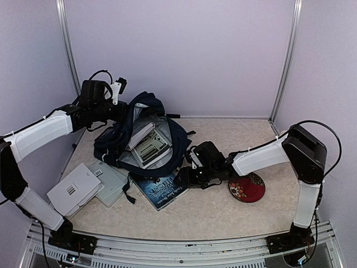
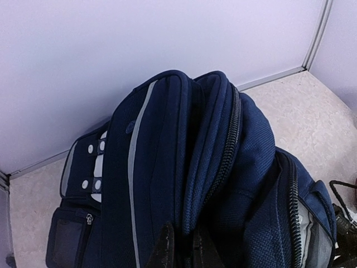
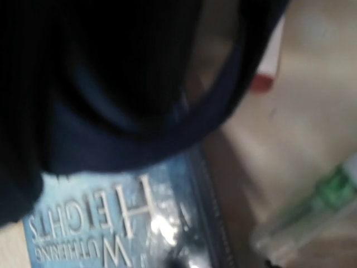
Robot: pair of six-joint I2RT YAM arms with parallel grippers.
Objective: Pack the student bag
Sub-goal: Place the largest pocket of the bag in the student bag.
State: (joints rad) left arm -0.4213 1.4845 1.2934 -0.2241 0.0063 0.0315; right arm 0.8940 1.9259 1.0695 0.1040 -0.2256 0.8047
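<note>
The left end effector (image 2: pixel 183 250), pinched shut on the top fabric of the student bag (image 1: pixel 139 131), lifts it at the back left of the worktop (image 1: pixel 223 215), probably to keep the mouth open. The right end effector (image 1: pixel 192 169) is at the blue book (image 1: pixel 162 191); how far it is open, I cannot tell.

The only text I can read is "WUTHERING HEIGHTS", upside down in my right wrist view, on the blue book (image 3: pixel 111 223) cover.
</note>
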